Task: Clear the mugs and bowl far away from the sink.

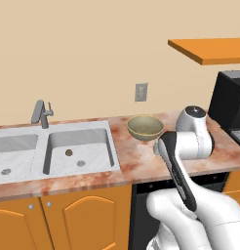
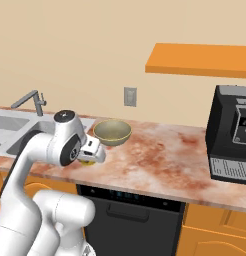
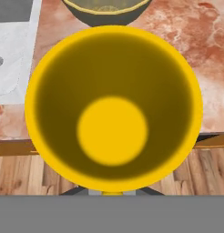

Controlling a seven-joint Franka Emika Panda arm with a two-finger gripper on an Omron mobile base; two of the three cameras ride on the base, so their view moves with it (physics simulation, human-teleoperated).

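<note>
A mug (image 3: 113, 109) with a bright yellow inside sits right under the hand camera, and I look straight down into it. My gripper (image 3: 112, 193) is shut on the mug's near rim, over the front edge of the counter. In the right base view a sliver of the mug's yellow (image 2: 86, 161) shows under the hand. The olive-tan bowl (image 1: 145, 128) (image 2: 112, 132) (image 3: 107, 9) stands on the marble counter just beyond the mug, right of the sink (image 1: 78, 149) (image 2: 5, 125) (image 3: 13, 54).
A grey faucet (image 1: 41, 113) (image 2: 30, 101) rises behind the sink. A black coffee machine (image 2: 232, 135) (image 1: 229, 107) stands at the counter's right end under an orange shelf (image 2: 200, 60). Bare marble counter (image 2: 165, 155) lies between bowl and machine.
</note>
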